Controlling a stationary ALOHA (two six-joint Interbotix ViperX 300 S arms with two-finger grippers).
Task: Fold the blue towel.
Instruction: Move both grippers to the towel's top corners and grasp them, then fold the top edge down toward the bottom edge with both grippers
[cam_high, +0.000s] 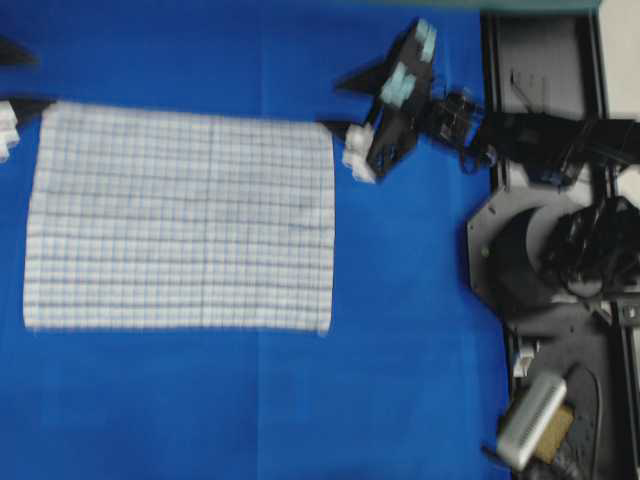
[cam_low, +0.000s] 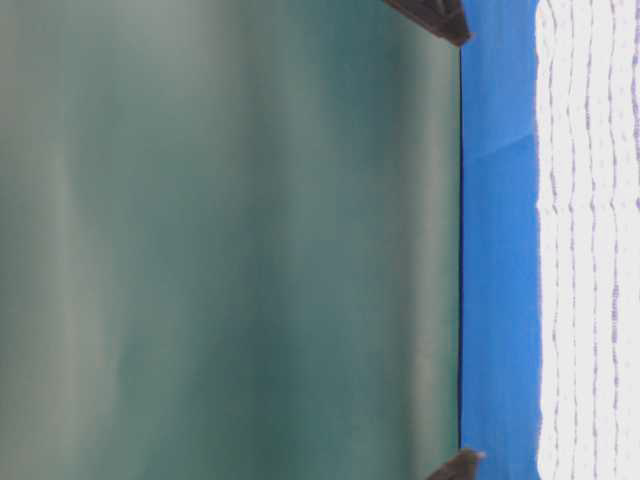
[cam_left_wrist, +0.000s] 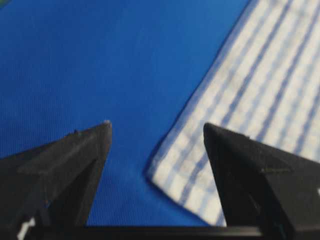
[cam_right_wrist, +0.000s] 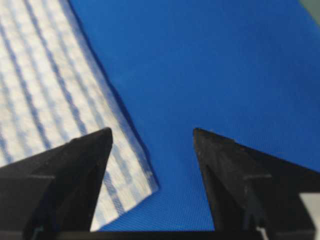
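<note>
Jaws of both grippers gape above blue towel (cam_high: 180, 220) corners.

I work in a robotics lab: blue table covering (cam_high: 400, 350), plain green backdrop (cam_low: 230, 240), bare black arm mounts (cam_high: 560, 250) at 3 o'clock.

Left pincer (cam_left_wrist: 156, 132) jaws spread wide, empty; right pincer (cam_right_wrist: 152, 135) likewise.

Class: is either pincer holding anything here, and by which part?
Nothing is held. Both the left pincer and right pincer are open, each beside a corner of the towel.
</note>
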